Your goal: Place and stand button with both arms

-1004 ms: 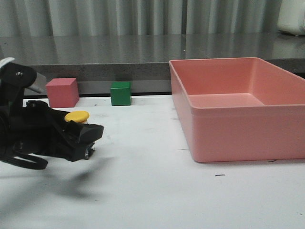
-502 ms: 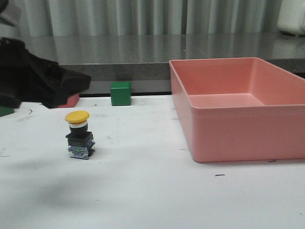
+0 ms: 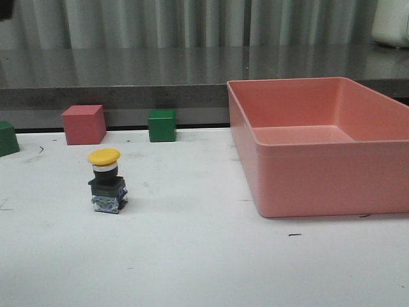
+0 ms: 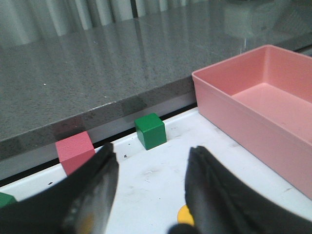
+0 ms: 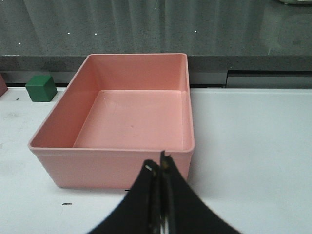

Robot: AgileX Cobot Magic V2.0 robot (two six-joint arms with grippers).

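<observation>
A: The button [image 3: 105,181] stands upright on the white table [image 3: 204,256], yellow cap up, at about nine o'clock from the table's middle, touched by nothing.

B: And the grippers?

A: Only a dark bit of the left one shows in the front view, at the top left corner. The left gripper [image 4: 148,190] hangs with its fingers spread and empty, a sliver of the yellow cap visible between them. The right gripper [image 5: 160,195] has its fingers pressed together on nothing, just before the pink bin [image 3: 319,144].

B: Farther back?

A: The bin sits at three o'clock of the button, well apart. Beyond the button, a pink cube [image 3: 84,123] at eleven o'clock, a green cube [image 3: 162,125] at one o'clock, both against the grey counter [image 3: 192,70].
</observation>
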